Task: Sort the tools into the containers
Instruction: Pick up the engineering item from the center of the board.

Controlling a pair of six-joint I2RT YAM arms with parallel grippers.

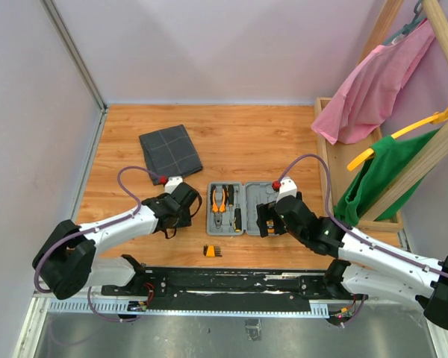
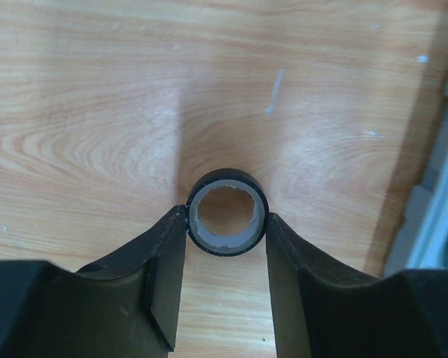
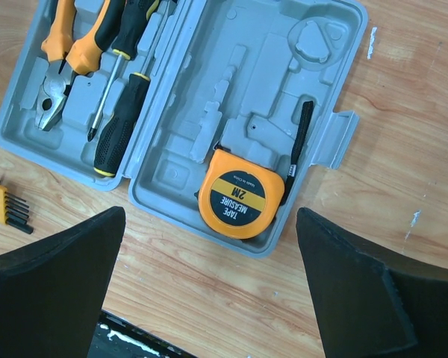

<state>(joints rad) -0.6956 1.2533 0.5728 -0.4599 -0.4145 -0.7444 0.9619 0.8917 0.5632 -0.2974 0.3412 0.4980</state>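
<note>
**Top external view.** The grey case (image 1: pixel 243 209) lies open at the middle of the table (image 1: pixel 284 134), close to the near edge. The fabric pouch (image 1: pixel 170 151) lies towards the far left corner. The bit holder (image 1: pixel 212 251) rests at the near edge, in front of the case. The left gripper (image 1: pixel 185 205) is down just left of the case and hides what lies beneath it. The right gripper (image 1: pixel 267 219) hangs over the case's right half.

**Left wrist view.** Only this view shows the black tape ring (image 2: pixel 228 242). It lies flat on the table, hole upward, with the case's edge at the right margin. The left gripper (image 2: pixel 226 218) stands narrow, with one jaw touching each side of the ring.

Handling, as judged: the ring is light, fairly stiff and smooth-walled. Grip it across the outer wall, low down. Excess force could squash it oval or make it slip out.

**Right wrist view.** The right gripper (image 3: pixel 210 239) stands wide and holds nothing. Here the case contents can be made out:
- Left half: pliers (image 3: pixel 63 60) and screwdrivers (image 3: pixel 123 123).
- Right half: orange tape measure (image 3: pixel 237 195), at the near corner.
</note>
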